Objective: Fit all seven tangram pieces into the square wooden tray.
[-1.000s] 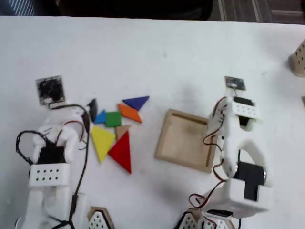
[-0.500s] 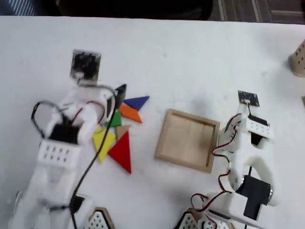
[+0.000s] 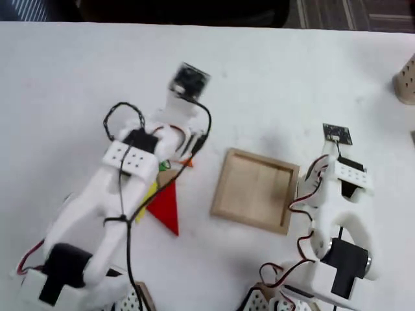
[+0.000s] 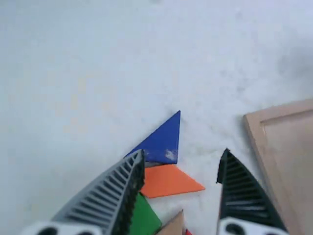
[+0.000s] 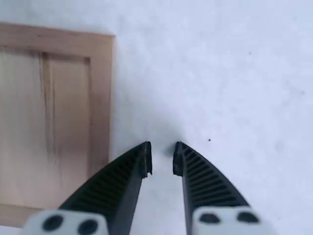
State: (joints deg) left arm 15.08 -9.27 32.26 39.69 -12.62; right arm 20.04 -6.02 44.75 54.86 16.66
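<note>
Left gripper (image 4: 182,155) hangs wide open over the orange piece (image 4: 168,181), which touches the blue triangle (image 4: 164,142). Right gripper (image 5: 162,152), barely ajar and empty, sits at 3 o'clock of the tray (image 3: 254,189).

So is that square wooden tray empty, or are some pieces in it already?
Empty. The wooden tray has only bare wood inside; the red triangle and blue triangle lie outside it on the table.
</note>
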